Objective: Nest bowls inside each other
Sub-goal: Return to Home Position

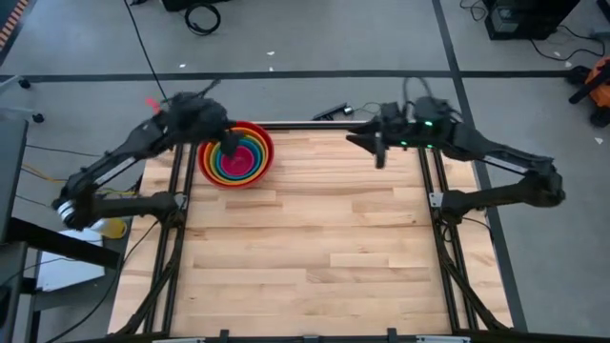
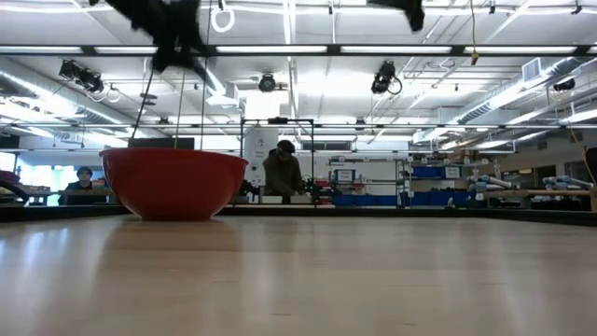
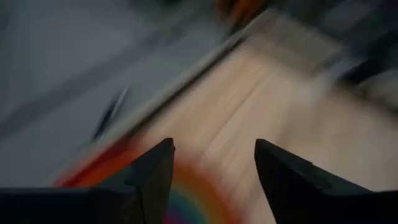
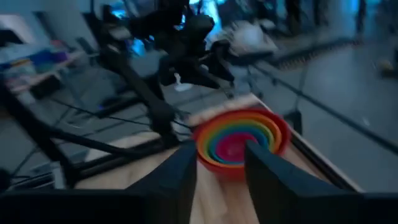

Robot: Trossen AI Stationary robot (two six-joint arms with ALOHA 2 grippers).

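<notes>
The bowls [image 1: 236,154] stand nested in one stack at the table's far left: red outermost, then orange, green and blue rings, with pink in the middle. The red bowl [image 2: 173,182] rests by its base on the wood. My left gripper [image 1: 227,143] hangs open above the stack's far left rim, with nothing between its fingers [image 3: 155,168]; the bowls [image 3: 186,205] show as a blurred rainbow below it. My right gripper [image 1: 379,152] is raised over the far edge, to the right of the stack. It is open and looks toward the bowls [image 4: 239,142] with nothing in it.
The bare wooden table [image 1: 315,238] stretches to the near and right of the stack. A small dark object [image 1: 329,112] lies just beyond the far edge. In the low view, people [image 2: 282,173] sit in the room behind the table.
</notes>
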